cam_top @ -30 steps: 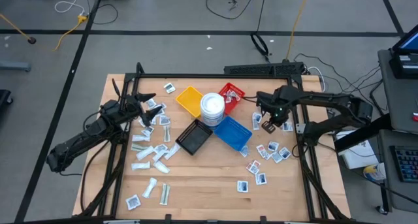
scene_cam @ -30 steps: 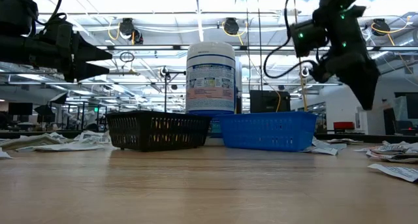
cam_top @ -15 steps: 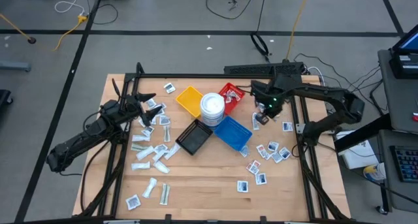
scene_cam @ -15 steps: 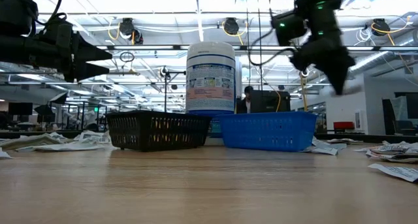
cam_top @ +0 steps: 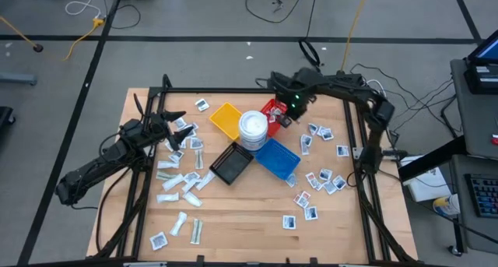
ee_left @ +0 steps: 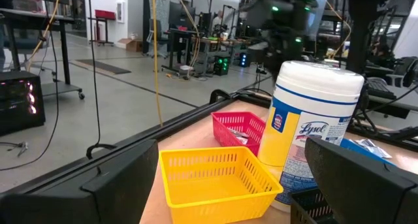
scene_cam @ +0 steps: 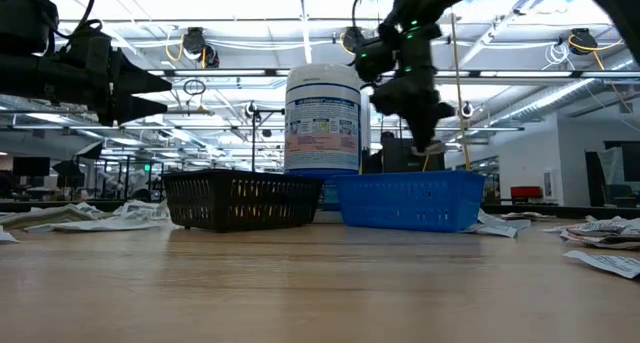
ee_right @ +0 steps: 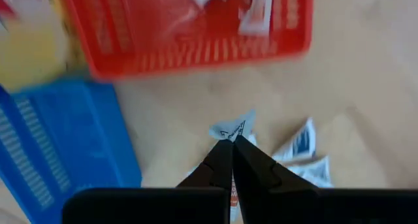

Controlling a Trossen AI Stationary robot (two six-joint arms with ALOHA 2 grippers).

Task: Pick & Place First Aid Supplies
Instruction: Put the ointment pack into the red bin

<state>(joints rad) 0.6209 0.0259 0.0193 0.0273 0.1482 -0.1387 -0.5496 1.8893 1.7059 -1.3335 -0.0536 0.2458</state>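
Site: I read it as a robotics lab/workshop | wooden table (cam_top: 233,212) on black frame over grey floor (cam_top: 194,18) marked with black tape lines | cables (cam_top: 264,2) loose on floor | low view: open hall, ceiling ducts (scene_cam: 200,43), strip lighting | left wrist view: benches, equipment racks (ee_left: 196,48)

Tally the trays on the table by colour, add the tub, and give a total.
Yellow tray: 1
Red tray: 1
Blue tray: 1
Black tray: 1
White tub: 1
Total: 5
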